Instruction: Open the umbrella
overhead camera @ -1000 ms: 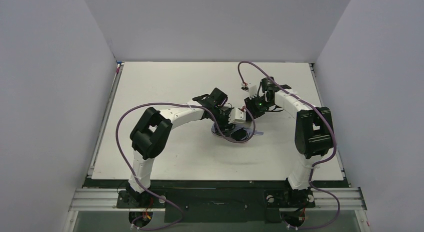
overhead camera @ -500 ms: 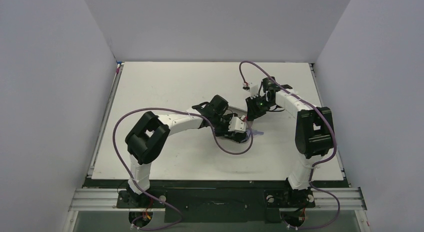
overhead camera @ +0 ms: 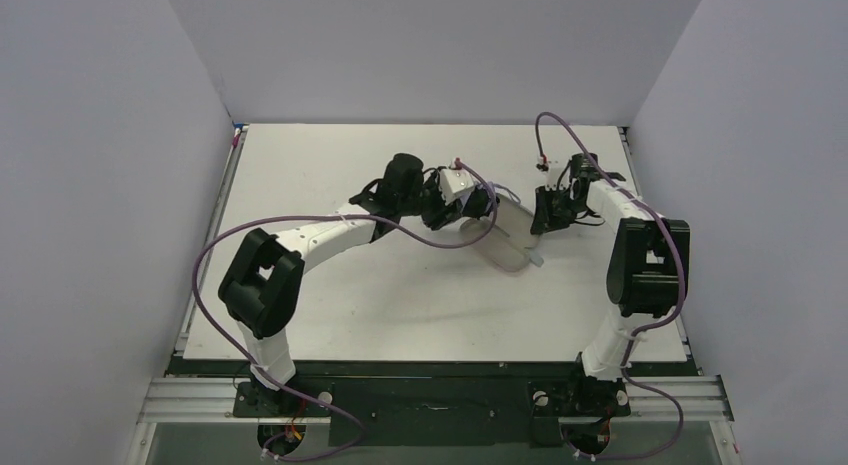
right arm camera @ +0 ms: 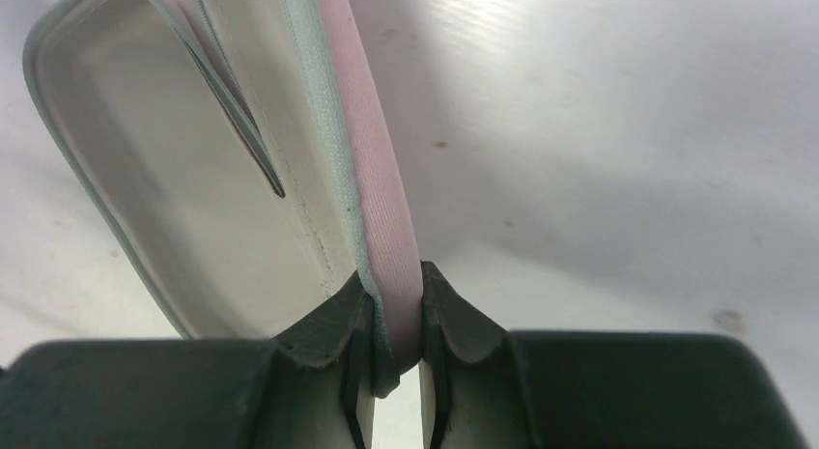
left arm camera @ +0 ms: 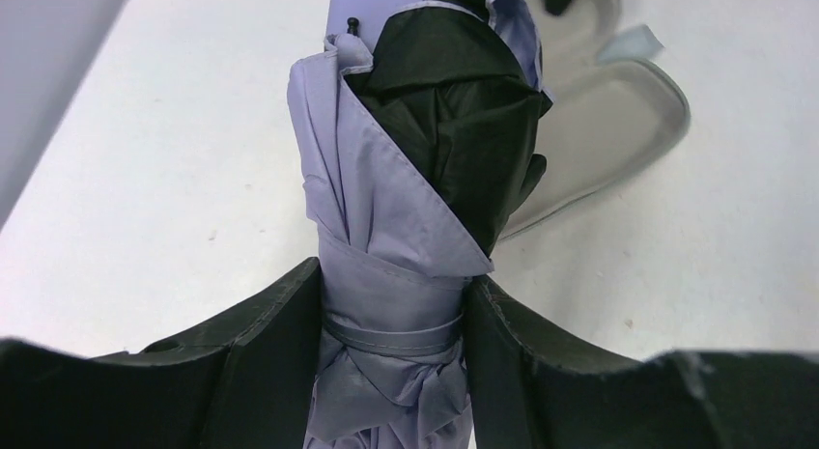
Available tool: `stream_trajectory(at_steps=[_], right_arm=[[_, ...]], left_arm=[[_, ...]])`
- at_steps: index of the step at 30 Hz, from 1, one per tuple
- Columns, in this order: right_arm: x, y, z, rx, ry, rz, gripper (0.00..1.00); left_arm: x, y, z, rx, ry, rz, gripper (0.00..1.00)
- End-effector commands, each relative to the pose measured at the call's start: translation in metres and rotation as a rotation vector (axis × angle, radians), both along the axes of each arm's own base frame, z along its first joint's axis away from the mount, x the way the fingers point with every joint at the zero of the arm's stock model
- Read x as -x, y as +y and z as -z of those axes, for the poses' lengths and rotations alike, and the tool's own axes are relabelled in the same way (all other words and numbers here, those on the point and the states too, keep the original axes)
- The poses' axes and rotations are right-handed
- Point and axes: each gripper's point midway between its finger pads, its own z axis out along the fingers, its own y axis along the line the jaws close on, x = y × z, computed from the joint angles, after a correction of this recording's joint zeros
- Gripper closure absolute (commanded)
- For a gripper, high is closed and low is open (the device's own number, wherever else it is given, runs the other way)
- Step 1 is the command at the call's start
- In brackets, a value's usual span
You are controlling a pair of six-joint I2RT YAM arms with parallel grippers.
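Note:
My left gripper (left arm camera: 394, 323) is shut on the folded umbrella (left arm camera: 386, 208), its fingers on either side of the lavender bundle at the lavender strap (left arm camera: 391, 335). Black underside fabric shows at the bundle's far end. In the top view my left gripper (overhead camera: 476, 207) is over the table's middle back, and the umbrella is mostly hidden by it. The pale oval hinged case (overhead camera: 508, 240) lies open between the grippers; it also shows in the left wrist view (left arm camera: 604, 121). My right gripper (right arm camera: 396, 304) is shut on the case's pink and mint rim (right arm camera: 372, 179), at the case's right end (overhead camera: 545, 217).
The white table (overhead camera: 330, 165) is walled by grey panels on the left, back and right. Purple cables loop over both arms (overhead camera: 440, 240). The two arms' wrists are well apart, the left one near the table's middle back and the right one near its right side.
My left gripper has moved back and up from the case with the umbrella in it. My right gripper has moved right and back, holding the case rim. The case now lies open.

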Motion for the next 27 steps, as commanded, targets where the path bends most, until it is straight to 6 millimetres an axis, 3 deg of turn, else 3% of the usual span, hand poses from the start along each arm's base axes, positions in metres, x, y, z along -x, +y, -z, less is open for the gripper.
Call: stream_trajectory(at_steps=[1, 4, 10, 17, 18, 21, 23, 27], right_arm=[[-0.019, -0.034, -0.024, 0.073, -0.11, 0.128, 1.0], [-0.029, -0.072, -0.024, 0.118, -0.123, 0.278, 1.0], [-0.052, -0.164, -0.027, 0.203, -0.153, 0.586, 1.0], [-0.088, -0.219, -0.039, 0.257, -0.209, 0.674, 1.0], [-0.09, -0.224, -0.033, 0.268, -0.197, 0.681, 0.96], [-0.101, -0.236, -0.041, 0.289, -0.213, 0.703, 0.86], [-0.103, -0.237, -0.043, 0.29, -0.21, 0.699, 0.66], [-0.104, -0.225, -0.064, 0.237, -0.248, 0.665, 0.4]], left_arm=[[-0.034, -0.004, -0.115, 0.283, -0.101, -0.136, 1.0], [-0.045, 0.009, -0.117, 0.296, -0.059, -0.196, 1.0], [-0.054, 0.05, -0.092, 0.24, 0.023, -0.286, 1.0], [-0.042, 0.085, -0.061, 0.174, 0.138, -0.305, 1.0], [-0.041, 0.09, -0.059, 0.168, 0.16, -0.308, 1.0], [-0.037, 0.101, -0.056, 0.174, 0.204, -0.311, 1.0], [-0.034, 0.106, -0.056, 0.185, 0.23, -0.315, 1.0], [-0.025, 0.111, -0.063, 0.216, 0.251, -0.292, 1.0]])
